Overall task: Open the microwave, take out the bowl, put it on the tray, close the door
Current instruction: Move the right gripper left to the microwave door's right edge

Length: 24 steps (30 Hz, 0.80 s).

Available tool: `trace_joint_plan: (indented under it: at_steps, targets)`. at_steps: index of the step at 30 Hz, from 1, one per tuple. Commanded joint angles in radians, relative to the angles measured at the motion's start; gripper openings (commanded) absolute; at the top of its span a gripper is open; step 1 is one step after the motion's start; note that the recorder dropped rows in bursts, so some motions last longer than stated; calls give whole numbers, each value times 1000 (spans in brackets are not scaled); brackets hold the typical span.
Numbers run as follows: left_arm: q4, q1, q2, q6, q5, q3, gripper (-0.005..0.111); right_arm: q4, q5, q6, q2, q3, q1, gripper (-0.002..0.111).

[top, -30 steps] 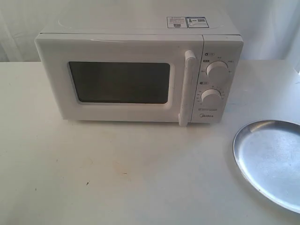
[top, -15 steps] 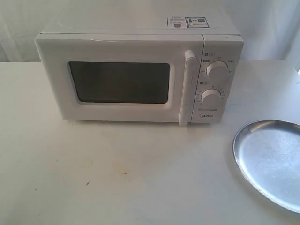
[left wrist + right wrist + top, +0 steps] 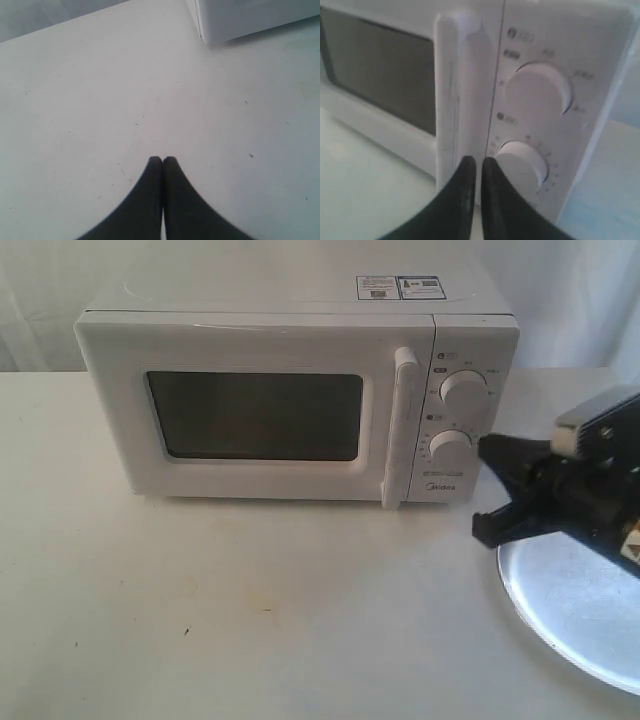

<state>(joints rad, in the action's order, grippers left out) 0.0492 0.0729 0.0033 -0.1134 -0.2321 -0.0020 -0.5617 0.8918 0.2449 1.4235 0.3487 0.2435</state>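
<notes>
The white microwave (image 3: 290,400) stands at the back of the table with its door (image 3: 250,410) closed, so the bowl is hidden. The bar handle (image 3: 400,430) runs beside the two knobs (image 3: 462,390). My right gripper (image 3: 483,488) hovers just in front of the lower knob (image 3: 522,165), above the left edge of the silver tray (image 3: 575,610). In the right wrist view its fingers (image 3: 475,162) stand a thin gap apart with nothing between them, pointing at the seam beside the handle (image 3: 452,100). My left gripper (image 3: 162,160) is shut and empty over bare table, near a microwave corner (image 3: 240,20).
The white table (image 3: 250,610) stretches in front of the microwave. A white backdrop hangs behind. The right arm's body (image 3: 600,480) covers the tray's far rim. The left arm does not show in the exterior view.
The right arm has come into the exterior view from the right and now covers part of the tray, with its gripper near the lower knob. The microwave and the tray have not moved.
</notes>
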Motion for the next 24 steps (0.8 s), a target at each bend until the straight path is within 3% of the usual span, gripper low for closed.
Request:
trace_joint_plan:
  at_steps: [1, 6, 9, 18, 24]
  targets:
    - [-5, -4, -3, 5, 0, 2, 0, -65, 263, -196, 224, 14, -5, 22]
    - [-5, -4, -3, 5, 0, 2, 0, -125, 329, -197, 386, 83, 31, 64]
    - [-5, -4, -3, 5, 0, 2, 0, -116, 329, -195, 442, 146, 62, 76]
    - [-5, -4, -3, 5, 0, 2, 0, 71, 329, -196, 488, 234, 116, 75]
    - [-5, -4, -3, 5, 0, 2, 0, 48, 329, -161, 488, 280, 138, 55]
